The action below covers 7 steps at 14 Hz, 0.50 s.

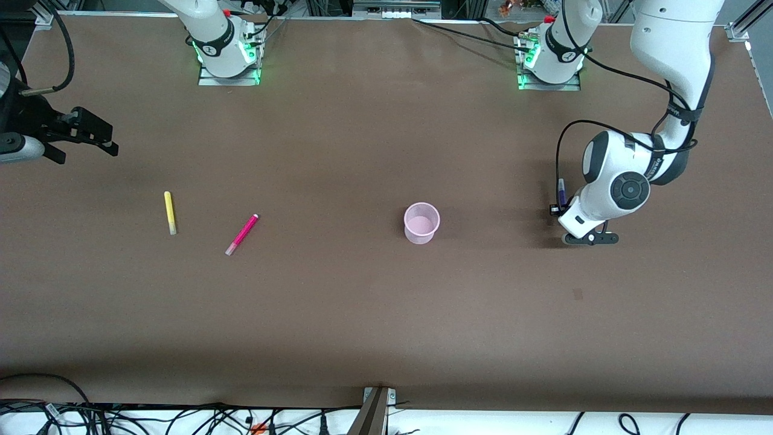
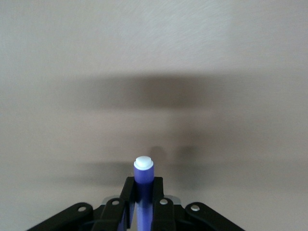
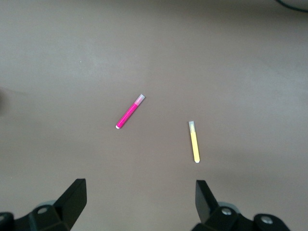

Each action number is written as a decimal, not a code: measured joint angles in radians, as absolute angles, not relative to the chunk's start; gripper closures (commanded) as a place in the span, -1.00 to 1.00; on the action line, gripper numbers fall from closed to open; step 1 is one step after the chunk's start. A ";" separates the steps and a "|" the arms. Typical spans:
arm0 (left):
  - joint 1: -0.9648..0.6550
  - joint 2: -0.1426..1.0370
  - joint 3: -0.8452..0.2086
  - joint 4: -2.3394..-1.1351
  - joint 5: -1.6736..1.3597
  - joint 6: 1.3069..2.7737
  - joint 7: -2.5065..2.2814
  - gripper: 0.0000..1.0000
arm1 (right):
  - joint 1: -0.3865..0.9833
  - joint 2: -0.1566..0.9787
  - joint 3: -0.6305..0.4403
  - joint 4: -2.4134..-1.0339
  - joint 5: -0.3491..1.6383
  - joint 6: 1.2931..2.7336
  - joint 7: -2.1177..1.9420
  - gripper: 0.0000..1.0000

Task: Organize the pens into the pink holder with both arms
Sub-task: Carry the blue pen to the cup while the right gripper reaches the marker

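One blue pen [image 2: 143,185] pinched upright in left gripper [image 2: 143,204] for cup [image 1: 421,223] drop; right gripper [image 3: 139,197] wide open, empty, over yellow pen [image 3: 194,142] & pink pen [image 3: 130,111].

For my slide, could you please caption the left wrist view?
Left end effector shut on a blue-purple marker pen above the brown table.

No legible text or labels anywhere, seemingly.

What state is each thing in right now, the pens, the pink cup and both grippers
yellow pen: lying flat on the table, untouched.
magenta pen: lying flat, apart from the yellow pen.
blue pen: clamped in the left gripper.
pink holder: upright, looks empty.
left gripper: shut on the blue pen.
right gripper: open, above the table, holding nothing.
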<state>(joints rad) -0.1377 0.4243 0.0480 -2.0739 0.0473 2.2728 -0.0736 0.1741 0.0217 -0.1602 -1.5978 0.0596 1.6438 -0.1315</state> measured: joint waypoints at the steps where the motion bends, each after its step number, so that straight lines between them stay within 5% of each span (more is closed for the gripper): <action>1: -0.137 0.418 0.039 -2.047 0.047 2.246 -0.023 1.00 | 0.174 0.031 -0.160 -1.598 0.060 1.644 -0.132 -1.00; 7: -0.138 0.378 -0.146 -1.857 -0.054 2.069 0.066 1.00 | 0.174 0.120 -0.160 -1.599 0.059 1.639 -0.134 -1.00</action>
